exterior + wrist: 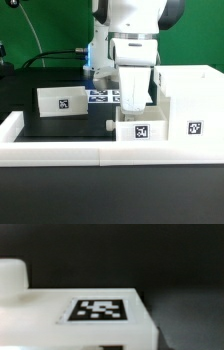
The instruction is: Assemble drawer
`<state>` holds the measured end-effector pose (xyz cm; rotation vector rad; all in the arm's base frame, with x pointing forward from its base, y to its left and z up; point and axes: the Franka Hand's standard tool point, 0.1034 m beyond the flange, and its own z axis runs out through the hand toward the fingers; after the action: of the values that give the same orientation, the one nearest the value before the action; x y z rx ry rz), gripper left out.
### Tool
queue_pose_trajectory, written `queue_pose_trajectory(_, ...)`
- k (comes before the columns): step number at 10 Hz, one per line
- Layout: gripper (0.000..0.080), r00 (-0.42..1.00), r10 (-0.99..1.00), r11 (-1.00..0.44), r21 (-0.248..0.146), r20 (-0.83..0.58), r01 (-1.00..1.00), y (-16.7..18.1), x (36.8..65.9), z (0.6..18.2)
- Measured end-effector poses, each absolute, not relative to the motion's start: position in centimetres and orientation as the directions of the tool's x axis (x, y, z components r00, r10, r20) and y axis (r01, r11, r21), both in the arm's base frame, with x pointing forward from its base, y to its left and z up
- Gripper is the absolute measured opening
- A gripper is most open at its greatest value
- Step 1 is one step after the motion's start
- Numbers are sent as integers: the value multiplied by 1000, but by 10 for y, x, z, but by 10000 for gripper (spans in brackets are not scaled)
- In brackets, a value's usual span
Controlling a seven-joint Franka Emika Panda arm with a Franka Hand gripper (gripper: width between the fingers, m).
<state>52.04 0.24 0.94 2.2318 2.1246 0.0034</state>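
Note:
A small white tray (140, 128) with a square marker stands near the front rail, touching the large open box housing (190, 95) at the exterior view's right. My gripper (135, 104) reaches down onto this tray from above; its fingertips are hidden behind the tray's wall. The wrist view shows the tray's marker face (98, 309) very close, filling the lower part of the picture, and no fingers show clearly. A second small tray (60, 100) with a marker stands apart at the exterior view's left.
Long white border rails run along the front (90, 152) and the left side (10, 125) of the black table. The marker board (103, 97) lies behind the gripper. Dark table surface (185, 291) shows beside the near tray.

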Motion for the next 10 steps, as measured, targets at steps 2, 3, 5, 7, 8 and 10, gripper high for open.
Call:
queue_pose_trajectory(2,44,52,997,-51,19,-49,999,0,519,9)
queue_pose_trajectory(3,44,51,997,-51,4,-55,999,-1,519,9)
queue_pose_trajectory(5,44,46,997,-46,5,-55,999,2,520,10)
queue_pose_trajectory(7,44,48,997,-47,5,-55,999,1,519,10)
queue_pose_trajectory(8,44,47,997,-47,5,-55,999,1,519,9)
queue_pose_trajectory(10,44,40,998,-40,6,-52,999,8,519,10)
